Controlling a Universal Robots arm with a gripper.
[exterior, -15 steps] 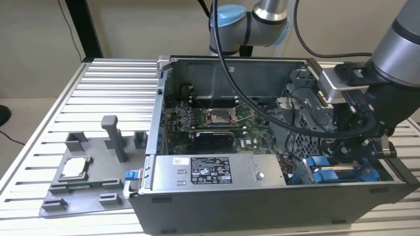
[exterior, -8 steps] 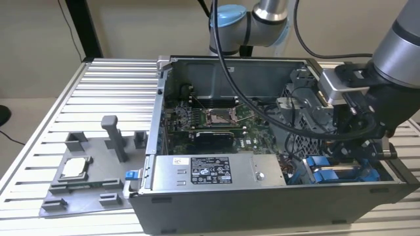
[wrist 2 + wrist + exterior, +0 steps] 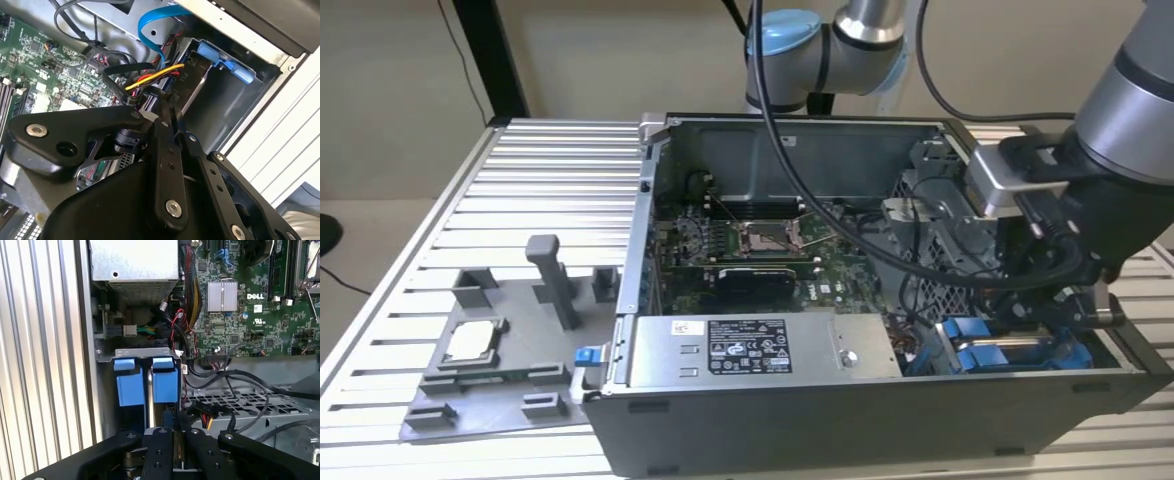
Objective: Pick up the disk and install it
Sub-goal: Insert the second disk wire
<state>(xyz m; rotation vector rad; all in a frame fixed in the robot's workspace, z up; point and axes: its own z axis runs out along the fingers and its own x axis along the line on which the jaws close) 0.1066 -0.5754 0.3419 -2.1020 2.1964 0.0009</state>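
Observation:
The disk shows as a blue carrier end [image 3: 165,385] standing in the drive bay of the open computer case, beside a second blue carrier [image 3: 130,387]. In the exterior view the blue carriers [image 3: 983,345] sit at the case's front corner on the exterior view's right. The same bay shows a blue carrier [image 3: 220,56] in the second wrist view. My gripper [image 3: 176,428] hangs just over the bay, in line with the disk, fingers pressed close together with nothing clearly held. Its tips [image 3: 162,102] are close to red and yellow wires. The arm reaches down into the case [image 3: 1061,305].
A grey power supply box [image 3: 747,345] fills the case's front. The motherboard [image 3: 747,240] lies behind it. Loose black cables [image 3: 225,385] run beside the bay. Left of the case a grey fixture tray [image 3: 520,390] carries a small square chip [image 3: 470,340] on the slatted table [image 3: 520,170].

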